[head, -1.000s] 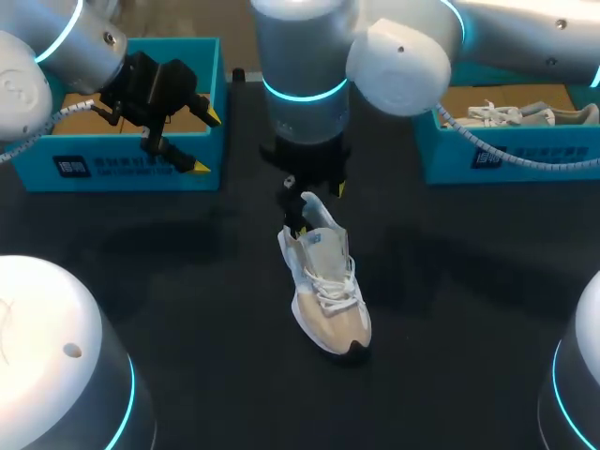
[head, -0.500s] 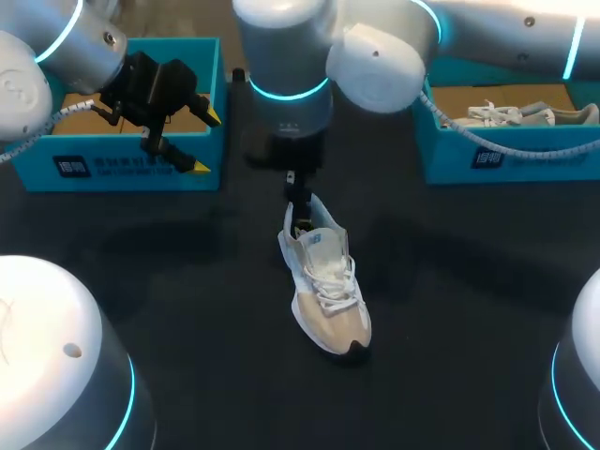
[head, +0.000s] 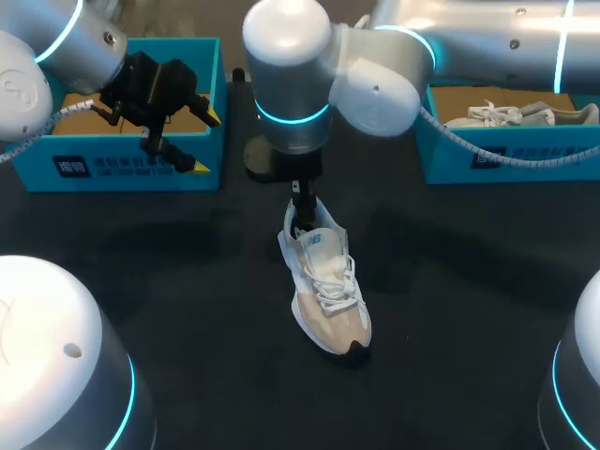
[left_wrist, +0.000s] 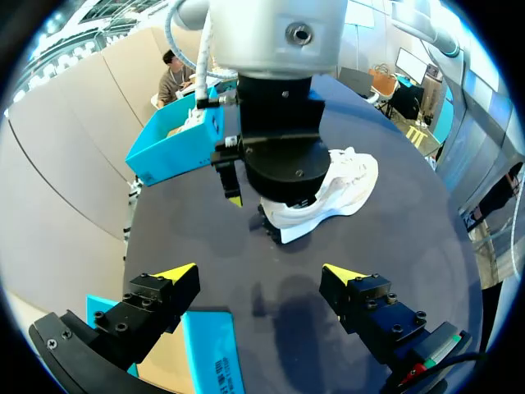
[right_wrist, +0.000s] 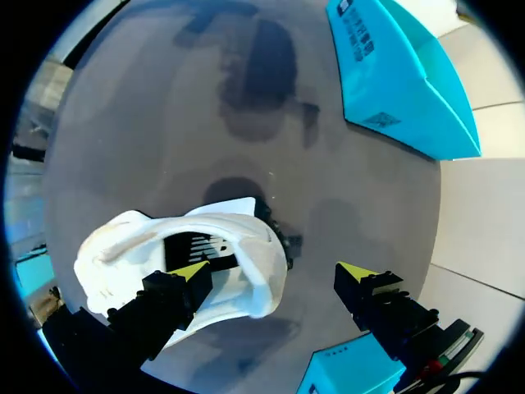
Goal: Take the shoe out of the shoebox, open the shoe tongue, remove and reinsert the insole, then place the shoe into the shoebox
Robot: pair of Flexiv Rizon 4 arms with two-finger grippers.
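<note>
Head view has the shoe (head: 326,281) at the middle of the frame, upright on its sole on the dark surface (head: 187,281), outside both boxes. Its dark toe points to the lower edge and its heel to the upper edge. My right arm (head: 375,75) comes in from the upper right, and its thick joint covers the upper middle, so most of the claw under it is hidden.

In the right wrist view the right claw (right_wrist: 275,272) has its fingers apart. One yellow tip is over the shoe's opening and the other is outside the heel, so the heel collar lies between them without being clamped.

The left shoebox (head: 131,169), blue, is at the upper left. The left claw (head: 206,141) hangs over its front wall with fingers apart and nothing between them.

In the left wrist view the right arm's wrist stands ahead of the left claw and hides the heel part of the shoe.

The right shoebox (head: 506,155) at the upper right holds a second shoe (head: 520,114).
</note>
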